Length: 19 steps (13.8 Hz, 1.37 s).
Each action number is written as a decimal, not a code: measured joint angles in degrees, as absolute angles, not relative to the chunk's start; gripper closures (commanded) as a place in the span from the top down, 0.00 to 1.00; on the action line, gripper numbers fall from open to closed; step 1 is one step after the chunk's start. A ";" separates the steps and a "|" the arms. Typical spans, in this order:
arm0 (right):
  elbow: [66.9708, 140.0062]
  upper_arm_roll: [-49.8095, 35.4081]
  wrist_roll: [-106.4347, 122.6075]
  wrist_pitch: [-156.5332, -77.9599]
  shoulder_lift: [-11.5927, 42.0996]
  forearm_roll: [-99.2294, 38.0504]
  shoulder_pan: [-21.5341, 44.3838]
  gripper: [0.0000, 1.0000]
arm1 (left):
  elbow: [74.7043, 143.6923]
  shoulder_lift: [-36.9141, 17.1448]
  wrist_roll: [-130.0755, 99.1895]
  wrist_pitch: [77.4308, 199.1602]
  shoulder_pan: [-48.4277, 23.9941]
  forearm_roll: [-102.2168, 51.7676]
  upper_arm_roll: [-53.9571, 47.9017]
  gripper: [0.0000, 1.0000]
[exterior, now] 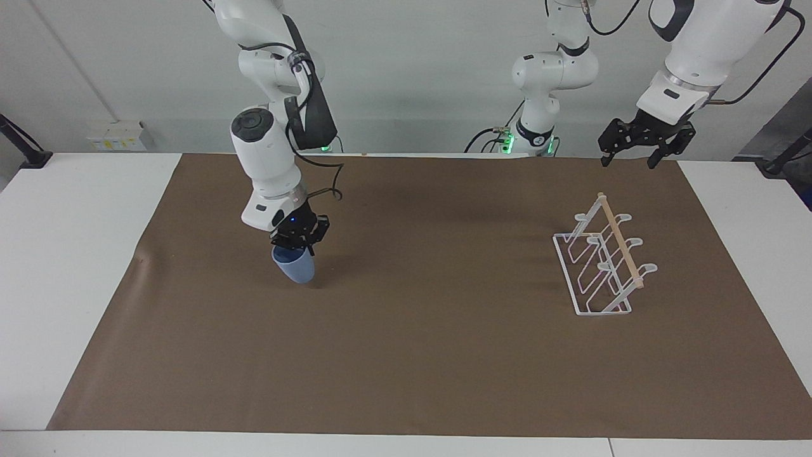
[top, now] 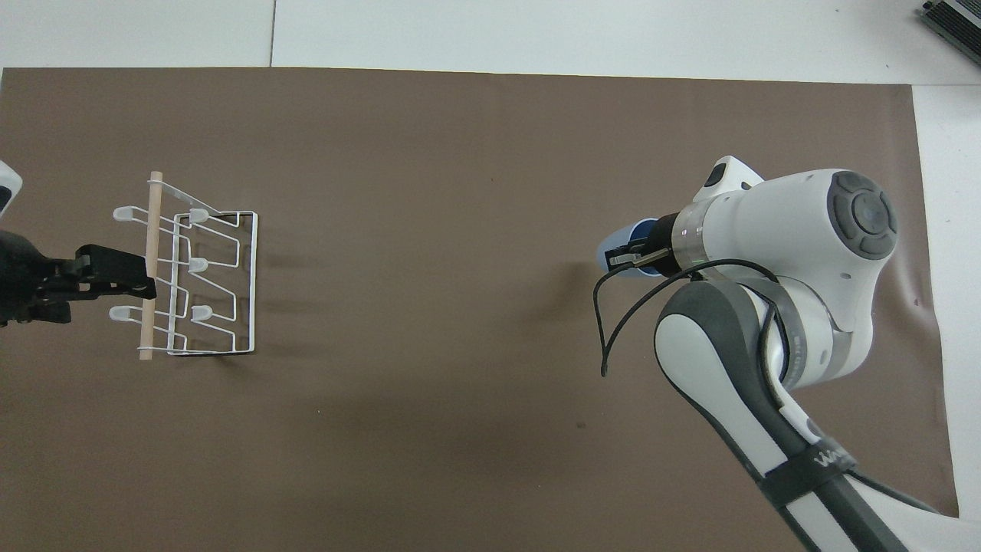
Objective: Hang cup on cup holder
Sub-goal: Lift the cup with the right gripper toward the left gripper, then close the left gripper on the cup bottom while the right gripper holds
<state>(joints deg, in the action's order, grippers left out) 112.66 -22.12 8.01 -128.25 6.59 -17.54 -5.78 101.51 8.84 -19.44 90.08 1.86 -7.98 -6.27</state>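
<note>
The right gripper [exterior: 299,244] held the cup [exterior: 294,266] by its rim, tilted, above the table [exterior: 406,355]. The left gripper [exterior: 641,143], fingers spread wide, hung over the holder [exterior: 601,266], well apart.

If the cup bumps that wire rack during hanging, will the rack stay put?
Probably not firmly. The cup holder is thin open wire, likely light, standing loose on the brown mat. Its tall slanted pegs could tip it. The left gripper hangs above it.
</note>
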 measured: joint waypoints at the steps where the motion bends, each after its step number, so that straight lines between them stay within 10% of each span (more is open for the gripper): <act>1: 112.22 -22.72 8.01 -128.25 6.59 -20.32 -5.69 0.00 | 102.45 9.21 -24.56 90.23 1.88 -10.25 -6.23 1.00; 12: 108.35 -24.75 8.02 -128.72 6.37 -59.61 2.82 0.00 | 113.16 12.63 -64.27 104.15 4.73 -40.91 -5.33 1.00; 19: 105.63 -24.92 1.22 -144.53 2.44 -75.75 13.46 0.00 | 116.76 12.90 -67.14 106.05 5.29 -48.04 -6.19 1.00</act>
